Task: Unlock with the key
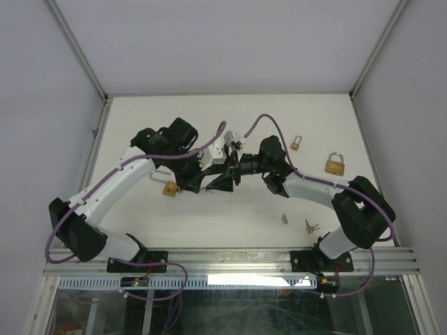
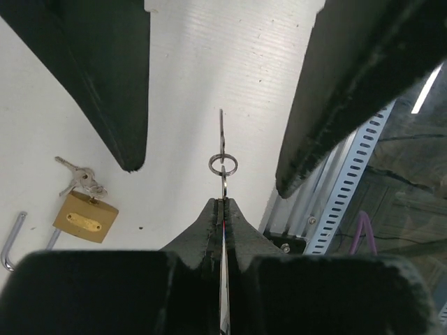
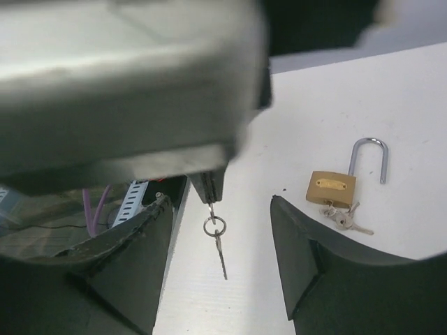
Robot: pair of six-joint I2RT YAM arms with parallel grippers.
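My left gripper (image 2: 223, 202) is shut on a small silver key, with only the key's edge showing between the pads. A key ring (image 2: 223, 165) and a second key (image 3: 220, 255) hang from it above the table. My right gripper (image 3: 218, 202) is open, and its two fingers straddle the ring and hanging key without touching them. Both grippers meet at mid-table, the left gripper (image 1: 197, 190) facing the right gripper (image 1: 242, 162). A brass padlock (image 3: 331, 188) lies on the table beyond, its shackle (image 3: 369, 157) swung open and a bunch of keys (image 3: 346, 220) at its base.
The same brass padlock (image 1: 170, 188) lies under the left forearm. A small padlock (image 1: 296, 144) and a bigger one (image 1: 335, 165) lie at the right rear. Loose keys (image 1: 284, 218) and a further key pair (image 1: 311, 225) lie near the front rail (image 1: 230, 259).
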